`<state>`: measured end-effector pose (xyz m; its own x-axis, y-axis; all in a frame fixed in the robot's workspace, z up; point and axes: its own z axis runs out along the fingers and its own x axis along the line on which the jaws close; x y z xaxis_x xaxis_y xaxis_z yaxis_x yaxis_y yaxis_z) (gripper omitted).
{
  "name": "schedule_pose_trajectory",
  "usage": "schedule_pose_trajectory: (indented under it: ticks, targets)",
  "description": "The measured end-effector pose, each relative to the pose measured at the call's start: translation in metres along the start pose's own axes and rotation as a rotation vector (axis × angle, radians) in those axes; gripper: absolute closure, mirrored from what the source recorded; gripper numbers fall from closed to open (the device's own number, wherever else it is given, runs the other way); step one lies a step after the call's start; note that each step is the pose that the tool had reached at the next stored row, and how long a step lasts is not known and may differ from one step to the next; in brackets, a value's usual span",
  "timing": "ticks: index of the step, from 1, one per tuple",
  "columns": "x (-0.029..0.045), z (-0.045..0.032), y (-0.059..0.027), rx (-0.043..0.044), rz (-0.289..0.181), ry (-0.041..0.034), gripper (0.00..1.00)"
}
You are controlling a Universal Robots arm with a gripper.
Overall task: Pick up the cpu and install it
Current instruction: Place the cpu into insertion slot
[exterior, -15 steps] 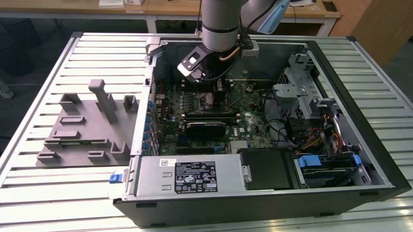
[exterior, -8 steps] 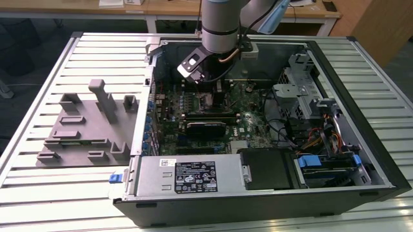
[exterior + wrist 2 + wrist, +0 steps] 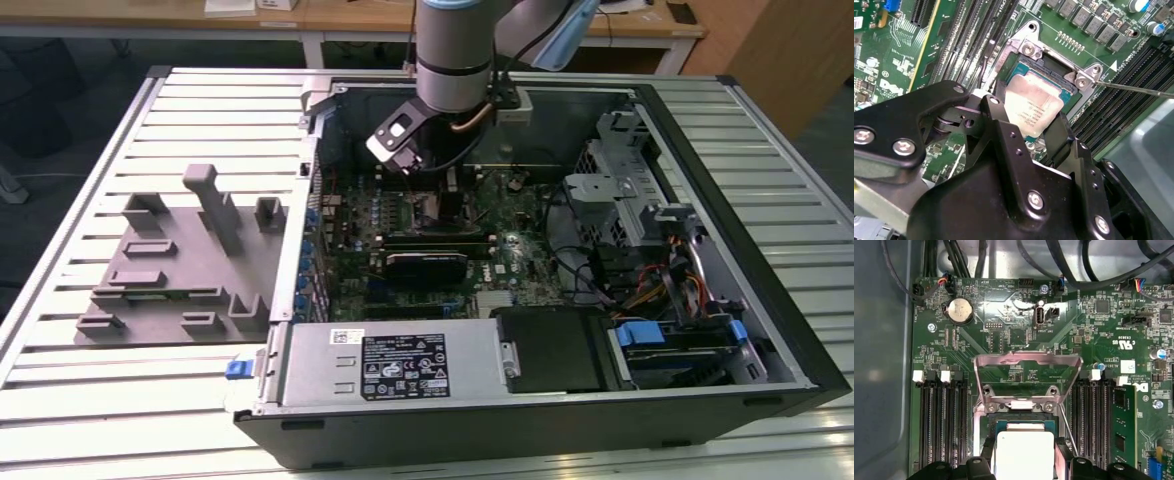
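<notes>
Second wrist view: claw (image 3: 1028, 122) pinching cpu (image 3: 1034, 102), square, plate up, at open socket (image 3: 1026, 47).

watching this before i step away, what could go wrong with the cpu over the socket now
The gripper holds the cpu by two edges just above the open socket; lowered tilted or shifted, it could damage the contacts. The fingers sit close to the socket's frame and may catch on it. The raised retention plate stands just beyond and could be bumped.
</notes>
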<state>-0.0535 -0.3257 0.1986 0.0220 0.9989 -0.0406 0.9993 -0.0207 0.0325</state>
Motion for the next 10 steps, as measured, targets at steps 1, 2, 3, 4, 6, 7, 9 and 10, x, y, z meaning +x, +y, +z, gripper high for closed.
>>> schedule_pose_trajectory:
  ticks: [1,2,3,4,6,7,9,10]
  targets:
    - [0.0001,0.0004,-0.0004,0.0,0.0,0.0,0.45]
    - [0.0002,0.0009,-0.0008,0.0001,0.0,-0.0001,0.45]
    - [0.0002,0.0013,-0.001,0.0,0.0,-0.0001,0.45]
    - [0.0002,0.0019,-0.001,0.0,0.0,0.0,0.45]
    - [0.0004,0.003,-0.0011,0.0,0.0,0.0,0.45]
    - [0.0004,0.0034,-0.0011,-0.0001,-0.002,0.0,0.45]
    - [0.0008,0.004,-0.0012,-0.0002,-0.007,0.0001,0.45]
    - [0.0011,0.0042,-0.0012,-0.0003,-0.009,0.0002,0.45]
